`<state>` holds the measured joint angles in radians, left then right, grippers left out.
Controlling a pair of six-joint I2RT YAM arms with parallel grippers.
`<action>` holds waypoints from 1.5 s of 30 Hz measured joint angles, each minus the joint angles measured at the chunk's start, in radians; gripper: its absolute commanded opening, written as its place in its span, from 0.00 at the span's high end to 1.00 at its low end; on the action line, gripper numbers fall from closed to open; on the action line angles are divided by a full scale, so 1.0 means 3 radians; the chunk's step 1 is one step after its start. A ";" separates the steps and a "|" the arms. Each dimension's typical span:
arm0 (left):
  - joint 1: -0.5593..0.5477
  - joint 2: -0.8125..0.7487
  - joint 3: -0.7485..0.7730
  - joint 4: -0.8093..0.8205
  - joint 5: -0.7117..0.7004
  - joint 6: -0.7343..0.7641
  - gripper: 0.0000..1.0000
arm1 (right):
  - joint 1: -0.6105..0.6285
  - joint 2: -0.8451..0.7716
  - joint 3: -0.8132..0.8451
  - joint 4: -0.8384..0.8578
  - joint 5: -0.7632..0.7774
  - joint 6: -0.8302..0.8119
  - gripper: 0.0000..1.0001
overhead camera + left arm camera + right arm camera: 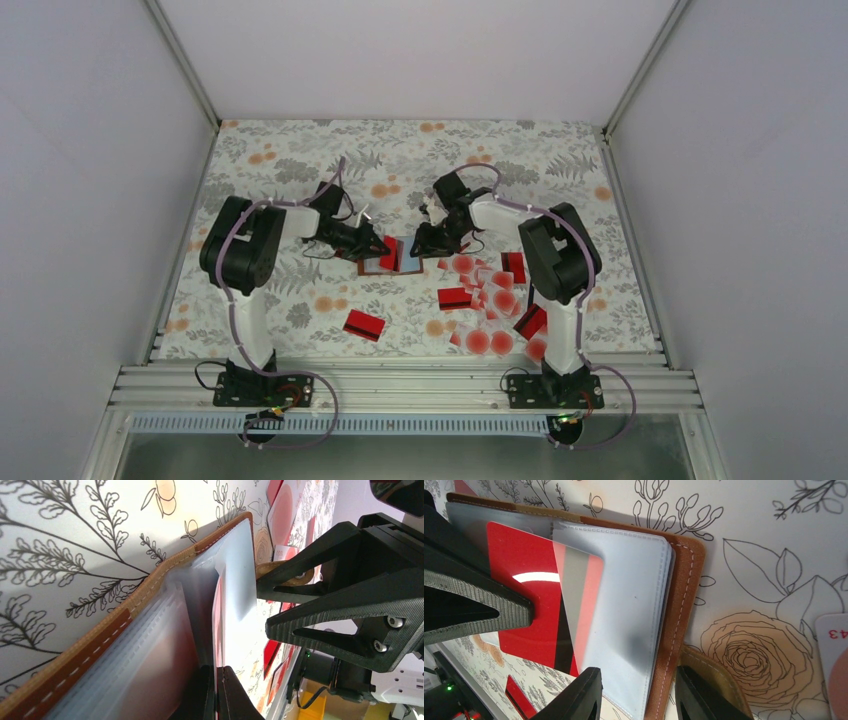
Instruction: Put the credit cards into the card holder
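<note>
Card holder (684,590) open on bench (300,170) | left pincer (216,692) clamped on red credit card (519,610), half inside clear sleeve (624,605) | right pincer (636,692) narrow, at holder's edge

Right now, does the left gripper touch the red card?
Touching. The left wrist view shows the left gripper pinching the red card between its shut fingers.
</note>
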<state>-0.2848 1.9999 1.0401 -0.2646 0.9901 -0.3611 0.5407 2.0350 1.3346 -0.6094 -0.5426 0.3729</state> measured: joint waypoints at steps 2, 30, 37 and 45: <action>-0.0004 -0.0020 -0.0031 0.0042 -0.0024 -0.0058 0.98 | -0.0003 -0.0019 -0.0039 0.0042 -0.0009 0.0000 0.62; -0.0187 -0.0207 -0.0310 0.0683 -0.0345 -0.0609 0.97 | -0.0005 -0.0280 -0.0570 0.0526 -0.0142 0.0025 0.62; -0.0319 -0.0298 -0.0314 0.0684 -0.0570 -0.0694 0.91 | -0.0005 -0.0294 -0.0600 0.0548 -0.0177 0.0065 0.62; -0.0468 -0.0327 -0.0281 0.0525 -0.0805 -0.0758 0.73 | 0.0003 -0.0298 -0.0621 0.0579 -0.0247 0.0120 0.62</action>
<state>-0.4252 1.9018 0.9558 -0.1070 0.7486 -0.5884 0.5415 1.9457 1.1484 -0.4358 -0.6167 0.4088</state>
